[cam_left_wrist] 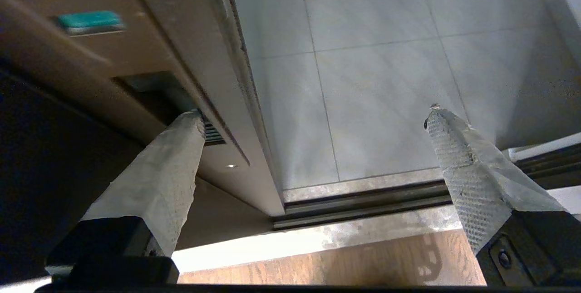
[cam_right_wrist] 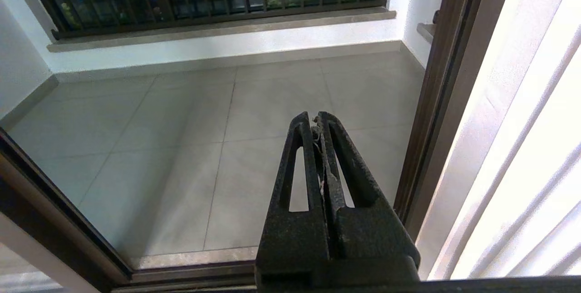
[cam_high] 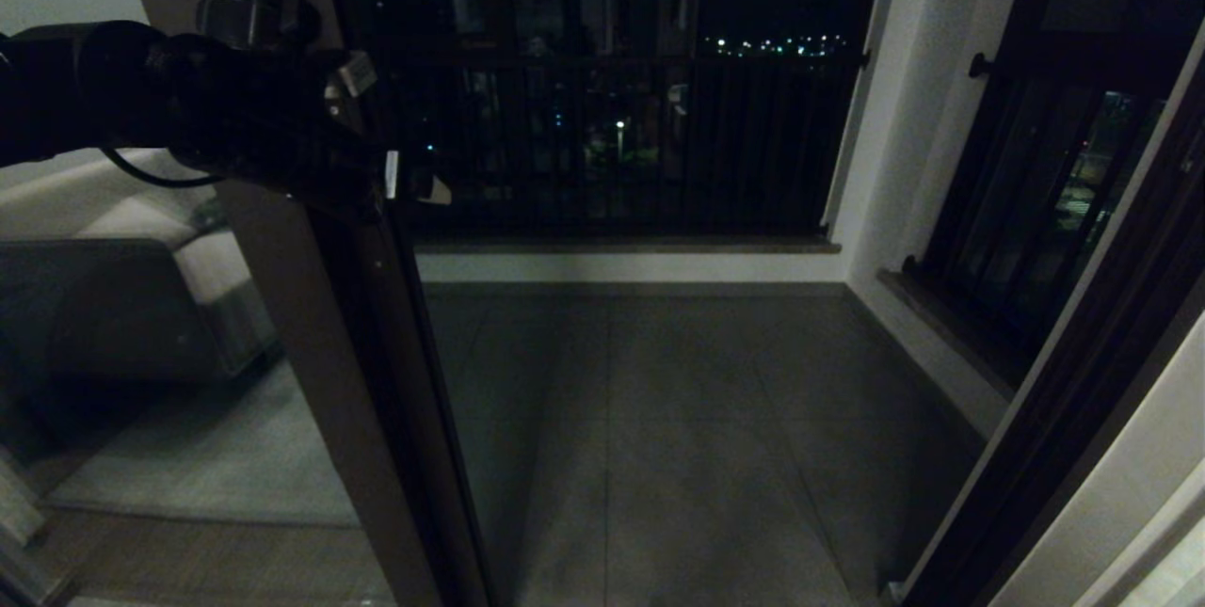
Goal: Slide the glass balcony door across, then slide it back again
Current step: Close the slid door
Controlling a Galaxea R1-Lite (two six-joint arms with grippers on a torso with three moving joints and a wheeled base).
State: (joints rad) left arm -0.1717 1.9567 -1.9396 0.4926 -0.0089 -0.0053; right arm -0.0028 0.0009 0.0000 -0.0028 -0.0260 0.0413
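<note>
The glass balcony door (cam_high: 400, 372) stands slid to the left, its dark brown stile (cam_left_wrist: 190, 34) bordering the open doorway. My left gripper (cam_high: 395, 176) is raised against that stile at about handle height. In the left wrist view the left gripper (cam_left_wrist: 314, 113) is open wide. One taped finger (cam_left_wrist: 159, 179) has its tip at the recessed black handle (cam_left_wrist: 154, 86). The other finger (cam_left_wrist: 467, 175) hangs free over the balcony tiles. The right gripper (cam_right_wrist: 315, 118) is shut on nothing and hovers low by the right jamb; it is outside the head view.
The floor track (cam_left_wrist: 363, 202) runs across the threshold. Beyond are balcony tiles (cam_high: 678, 419), a black railing (cam_high: 612, 136) and a barred window (cam_high: 1036, 174) at right. The dark right jamb (cam_high: 1064, 419) and a pale curtain (cam_right_wrist: 522, 147) flank the opening. A sofa (cam_high: 122, 306) shows through glass at left.
</note>
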